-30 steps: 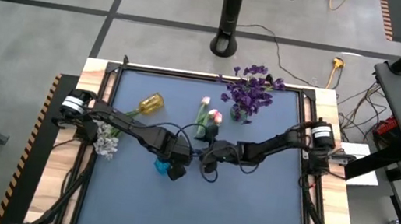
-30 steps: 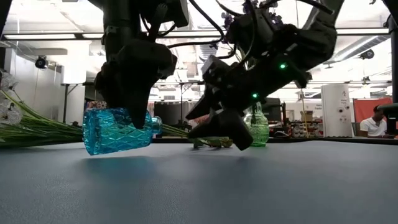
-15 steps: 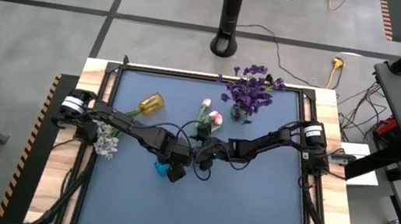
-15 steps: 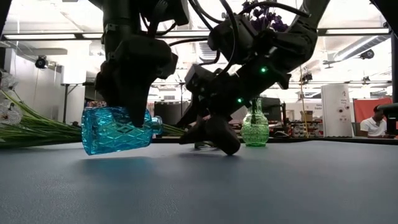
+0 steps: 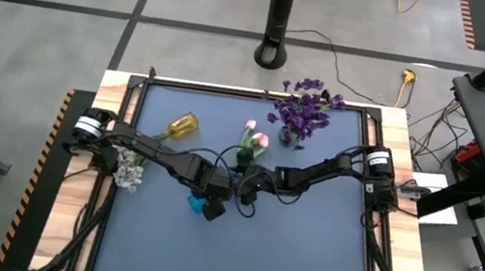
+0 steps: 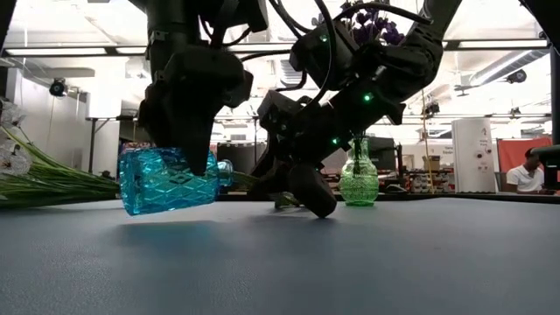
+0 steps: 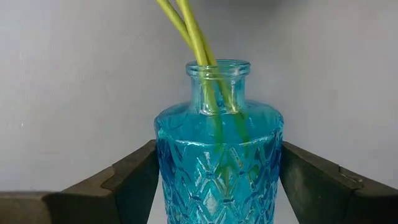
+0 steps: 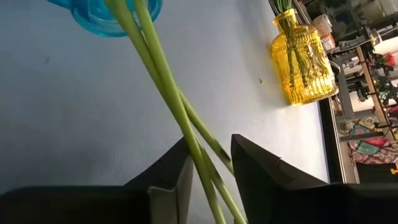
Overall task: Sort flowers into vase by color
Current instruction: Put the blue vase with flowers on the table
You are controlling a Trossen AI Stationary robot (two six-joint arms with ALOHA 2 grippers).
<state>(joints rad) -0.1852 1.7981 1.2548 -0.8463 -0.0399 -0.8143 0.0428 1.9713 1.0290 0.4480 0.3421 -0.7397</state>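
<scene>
My right pincer (image 8: 208,180) is closing around the pink tulip stems (image 8: 163,78), the two dark fingers (image 8: 171,180) on either side of the green stalks where they run toward the mouth of the blue vase (image 8: 112,12). My left pincer (image 7: 217,180) clasps that blue vase around its body, one finger on each side of the glass, holding it tipped on its side just off the table (image 5: 301,258), and the stem ends already sit inside its neck. From above, both pincers meet near the middle of the table, left arm reaching in from the left edge, right arm (image 5: 313,177) stretched low from the right edge and angled down toward the mat. As I judge it, the purple blooms (image 5: 301,113) are done, standing in the green vase (image 6: 359,179) at the far side. The tulips (image 5: 254,137) are partly threaded and need pushing deeper before the vase is set upright. The white-lavender sprigs (image 5: 129,175) lie near the left edge, their stems inside the yellow vase (image 5: 182,126), which lies on its side; that colour looks mostly finished.
</scene>
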